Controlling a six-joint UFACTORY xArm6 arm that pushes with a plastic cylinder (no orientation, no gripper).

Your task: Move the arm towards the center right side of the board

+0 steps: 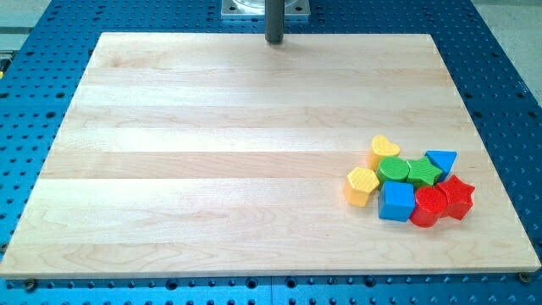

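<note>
No jaws here, only a rod; my tip [274, 40] sits at the worktop's [212, 152] top edge, well apart from the clustered blocks [411, 182]. Overshooting downward risks scattering them.

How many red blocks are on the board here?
2, touching, at the cluster's lower right: a round red block and a red star on its right. None seems hidden.
</note>
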